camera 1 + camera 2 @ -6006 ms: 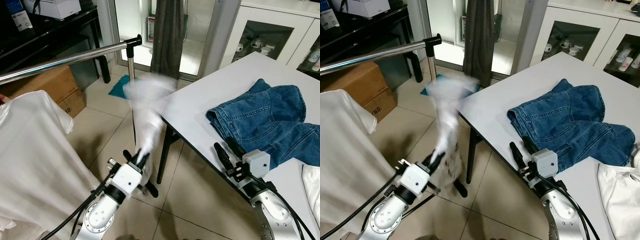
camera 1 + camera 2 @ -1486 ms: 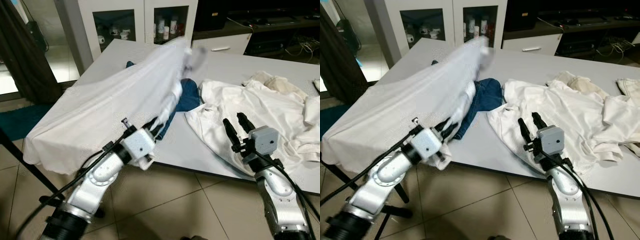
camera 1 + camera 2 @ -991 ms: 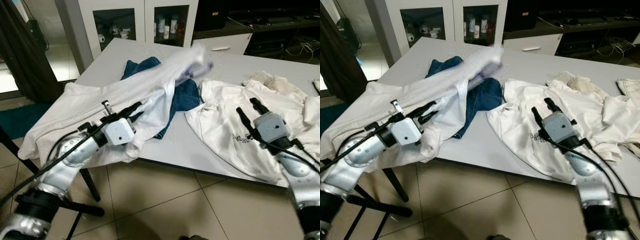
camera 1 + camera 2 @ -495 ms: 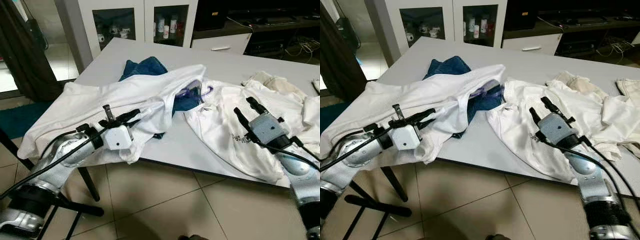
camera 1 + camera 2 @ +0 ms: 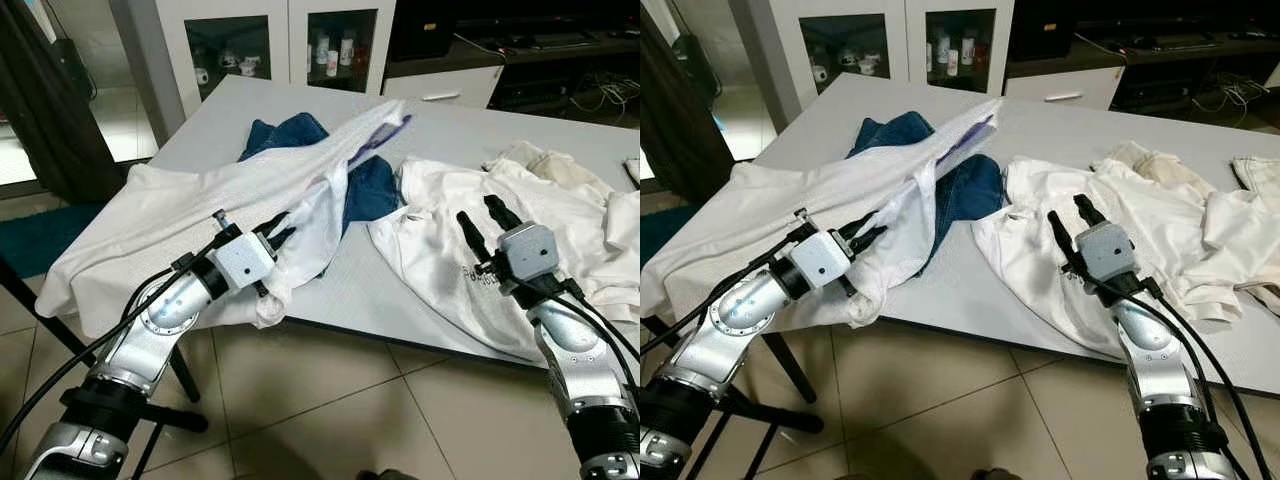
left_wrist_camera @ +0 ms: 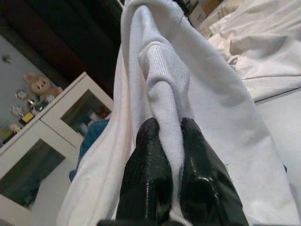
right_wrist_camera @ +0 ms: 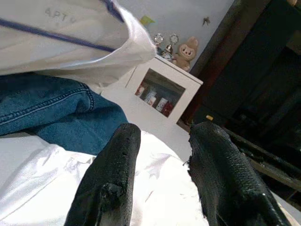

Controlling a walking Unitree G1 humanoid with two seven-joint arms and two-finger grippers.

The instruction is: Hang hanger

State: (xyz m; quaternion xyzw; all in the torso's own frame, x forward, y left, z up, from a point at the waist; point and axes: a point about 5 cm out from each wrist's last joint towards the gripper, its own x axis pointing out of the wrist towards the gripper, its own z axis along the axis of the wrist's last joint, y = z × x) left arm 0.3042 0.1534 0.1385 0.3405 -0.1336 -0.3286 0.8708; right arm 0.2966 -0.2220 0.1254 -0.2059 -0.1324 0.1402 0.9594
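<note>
A large white shirt (image 5: 170, 215) lies draped over the table's left corner, its far end lifted off the blue jeans (image 5: 372, 188). A thin purple edge (image 5: 384, 131), perhaps a hanger, shows inside that raised neck end. My left gripper (image 5: 281, 229) is shut on a fold of this shirt near the table's front edge; in the left wrist view the fabric (image 6: 164, 80) is pinched between the fingers (image 6: 149, 141). My right gripper (image 5: 1068, 215) hovers open just above a second white shirt (image 5: 455, 235), holding nothing.
The grey table (image 5: 470, 125) carries more crumpled white clothes (image 5: 1230, 230) at the right. White glass-door cabinets (image 5: 270, 40) stand behind it. A dark curtain (image 5: 50, 100) and a black rack leg (image 5: 25, 295) are at the left, with tiled floor (image 5: 330, 410) in front.
My left gripper has moved up and forward with the shirt fold, pulling the shirt's far end taut and higher off the jeans. The right gripper has shifted slightly left.
</note>
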